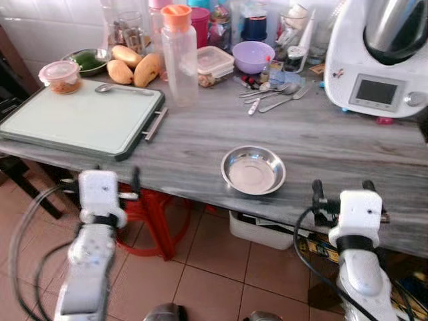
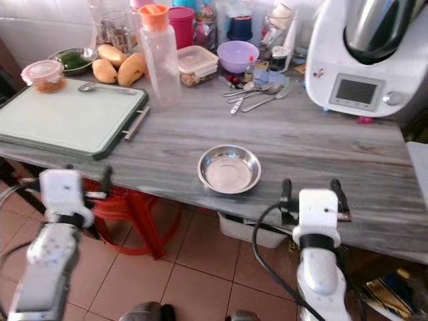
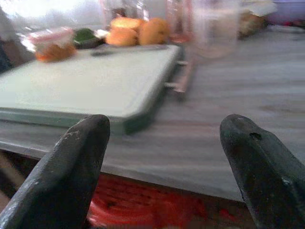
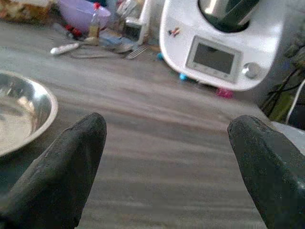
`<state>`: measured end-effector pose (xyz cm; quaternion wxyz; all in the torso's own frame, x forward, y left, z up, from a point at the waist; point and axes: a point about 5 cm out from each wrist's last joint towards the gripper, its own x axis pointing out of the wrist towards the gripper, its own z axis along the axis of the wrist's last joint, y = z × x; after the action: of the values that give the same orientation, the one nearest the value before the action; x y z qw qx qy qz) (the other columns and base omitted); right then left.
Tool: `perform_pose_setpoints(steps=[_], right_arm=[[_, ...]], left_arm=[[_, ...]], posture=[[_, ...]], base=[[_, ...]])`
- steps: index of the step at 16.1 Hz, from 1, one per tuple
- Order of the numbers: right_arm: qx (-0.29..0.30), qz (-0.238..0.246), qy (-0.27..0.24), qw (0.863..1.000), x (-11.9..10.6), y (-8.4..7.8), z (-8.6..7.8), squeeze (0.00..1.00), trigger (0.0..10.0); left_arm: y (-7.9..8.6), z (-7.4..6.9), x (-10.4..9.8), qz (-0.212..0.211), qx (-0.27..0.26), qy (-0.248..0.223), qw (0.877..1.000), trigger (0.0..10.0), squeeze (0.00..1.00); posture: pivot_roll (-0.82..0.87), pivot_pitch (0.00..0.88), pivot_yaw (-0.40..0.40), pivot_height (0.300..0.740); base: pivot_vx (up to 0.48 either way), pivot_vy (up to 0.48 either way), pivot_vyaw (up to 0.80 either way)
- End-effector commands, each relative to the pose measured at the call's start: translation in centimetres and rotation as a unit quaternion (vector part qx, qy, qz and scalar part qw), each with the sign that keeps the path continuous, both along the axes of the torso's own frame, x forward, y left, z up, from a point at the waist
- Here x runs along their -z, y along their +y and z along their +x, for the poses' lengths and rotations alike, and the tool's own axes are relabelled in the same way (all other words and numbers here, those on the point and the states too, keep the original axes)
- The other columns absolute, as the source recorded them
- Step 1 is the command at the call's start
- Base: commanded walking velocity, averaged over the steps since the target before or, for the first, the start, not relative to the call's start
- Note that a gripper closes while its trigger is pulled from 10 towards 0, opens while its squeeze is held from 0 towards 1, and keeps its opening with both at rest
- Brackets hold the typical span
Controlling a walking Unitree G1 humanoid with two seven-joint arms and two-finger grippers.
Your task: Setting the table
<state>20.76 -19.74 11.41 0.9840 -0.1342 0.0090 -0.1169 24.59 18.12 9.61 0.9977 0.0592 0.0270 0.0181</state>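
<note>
A cluttered grey worktop [image 1: 321, 144] holds a steel bowl [image 1: 253, 170] near its front edge, between the left gripper [image 3: 164, 143] and right gripper [image 4: 167, 143], both with jaws apart; the right should probably approach low and pinch the rim.

One steel bowl [image 1: 253, 170] sits at the centre of the frame. One green-rimmed tray [image 1: 80, 120] fills the left side, with one spoon [image 1: 120, 88] on it. Three mangoes [image 1: 134, 65] lie at upper left. One orange-capped bottle [image 1: 180, 57], one purple bowl [image 1: 253, 56] and one white kitchen machine [image 1: 380, 57] stand along the top.
</note>
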Motion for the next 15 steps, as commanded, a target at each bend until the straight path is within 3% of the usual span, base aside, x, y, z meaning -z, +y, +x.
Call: perform_pose_setpoints(steps=[1, 3, 4, 7, 10, 12, 15], right_arm=[[-0.011, 0.015, 0.003, 1.0, 0.1, 0.6, 0.6, 0.0, 10.0], [-0.019, -0.004, -0.011, 1.0, -0.4, 1.7, 0.9, 0.0, 10.0], [-0.108, 0.059, 0.001, 0.992, -0.5, 2.9, 0.9, 0.0, 10.0], [-0.046, 0.061, -0.012, 0.997, -0.7, 1.4, 1.3, 0.0, 10.0], [-0.043, 0.048, -0.019, 0.998, -1.1, 1.0, 1.3, 0.0, 10.0], [-0.021, 0.053, -0.004, 0.998, -0.7, -0.2, 0.8, 0.0, 10.0], [-0.024, 0.081, -0.005, 0.996, -0.8, 0.5, 1.3, 0.0, 10.0]], left_arm=[[-0.7, 0.6, 0.0, 0.001, 0.005, 0.002, 1.0, 10.0, 0.0], [-0.3, 0.3, 0.0, -0.007, 0.013, 0.033, 0.999, 10.0, 0.0], [-0.2, -0.4, 0.3, -0.019, 0.024, 0.053, 0.998, 10.0, 0.0], [-1.7, -1.2, 0.9, -0.027, 0.075, 0.068, 0.994, 10.0, 0.0], [-2.5, -0.5, 0.5, -0.045, 0.072, 0.061, 0.995, 10.0, 0.0], [-3.3, 0.1, -0.2, -0.047, 0.062, 0.021, 0.997, 10.0, 0.0], [-2.8, 0.7, -0.4, -0.043, 0.029, 0.003, 0.999, 10.0, 0.0]], posture=[[-0.09, 0.0, 0.01, 0.74], [-0.09, 0.0, 0.028, 0.74], [-0.08, 0.0, 0.032, 0.74], [-0.09, 0.0, 0.033, 0.74], [-0.12, 0.0, 0.039, 0.74], [-0.12, 0.0, 0.031, 0.74], [-0.1, 0.0, 0.018, 0.74]], base=[[0.0, 0.0, 0.0], [0.0, 0.0, 0.0], [0.0, 0.0, 0.0], [0.0, 0.0, 0.0], [0.0, 0.0, 0.0], [0.0, 0.0, -0.8], [0.0, 0.0, -0.8]])
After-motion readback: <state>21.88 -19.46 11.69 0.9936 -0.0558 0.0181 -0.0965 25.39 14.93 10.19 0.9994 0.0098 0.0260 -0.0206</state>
